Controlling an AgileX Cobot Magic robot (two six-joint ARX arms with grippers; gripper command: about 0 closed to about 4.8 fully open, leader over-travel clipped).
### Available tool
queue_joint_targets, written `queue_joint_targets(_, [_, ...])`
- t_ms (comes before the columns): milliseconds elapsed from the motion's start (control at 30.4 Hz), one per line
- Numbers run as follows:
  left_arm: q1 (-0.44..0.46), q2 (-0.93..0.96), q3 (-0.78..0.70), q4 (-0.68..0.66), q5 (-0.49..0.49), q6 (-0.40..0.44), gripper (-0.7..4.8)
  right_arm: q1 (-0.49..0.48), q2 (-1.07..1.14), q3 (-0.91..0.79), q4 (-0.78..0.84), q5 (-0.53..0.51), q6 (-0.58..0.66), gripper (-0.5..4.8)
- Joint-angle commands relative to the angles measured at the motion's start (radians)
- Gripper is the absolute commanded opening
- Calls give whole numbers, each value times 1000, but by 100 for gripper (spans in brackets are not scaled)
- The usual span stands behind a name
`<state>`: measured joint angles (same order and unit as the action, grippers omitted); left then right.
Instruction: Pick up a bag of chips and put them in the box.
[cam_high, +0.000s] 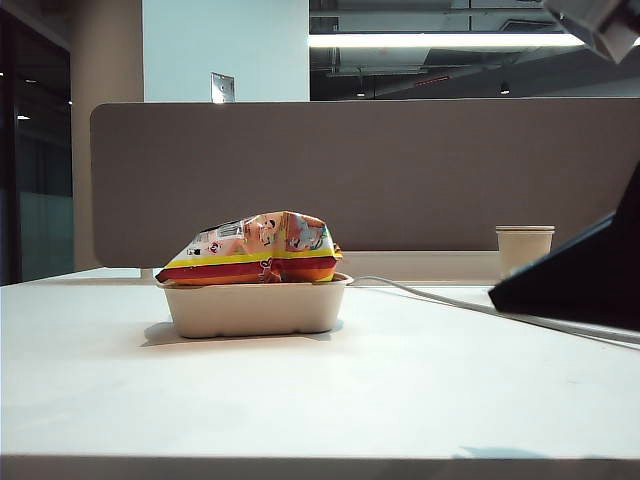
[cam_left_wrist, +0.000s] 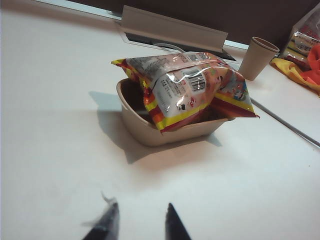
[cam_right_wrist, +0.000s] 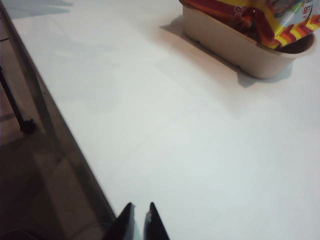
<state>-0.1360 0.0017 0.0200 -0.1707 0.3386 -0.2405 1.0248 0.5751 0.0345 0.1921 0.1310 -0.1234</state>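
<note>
Nearest the camera in the exterior view lies a bare stretch of the white table. Farther back, left of centre, sits the box, a shallow beige moulded-fibre tray. The bag of chips, puffy and striped red, orange and yellow, rests in it, bulging above the rim and overhanging one end.

In the left wrist view, the left pincer hangs above the table well apart from the box, its two dark tips parted by a small gap and holding nothing. In the right wrist view, the right pincer hangs over the table's near edge, also well apart from the box, its tips closed together and empty. In the exterior view, a dark slanted shape at the right edge is probably part of the right arm.

A tall beige paper cup stands farther back on the right, near a pale cable running across the table.

Judging by how things lie, the placing step looks done: the bag is in the box and neither pincer touches it. The next move seems to call for little beyond keeping both arms clear, or perhaps nudging the overhanging end in so the bag settles fully.
</note>
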Motion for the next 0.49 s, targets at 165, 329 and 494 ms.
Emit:
queue_joint_targets(165, [0, 1, -3, 0, -2, -2, 121, -1, -53, 3, 14, 2, 4, 41])
queue_joint_targets(329, [0, 1, -3, 0, -2, -2, 121, -2, -88, 3, 14, 2, 4, 41])
queue_joint_targets(494, [0, 1, -3, 0, -2, -2, 121, -46, -122, 3, 14, -2, 4, 41])
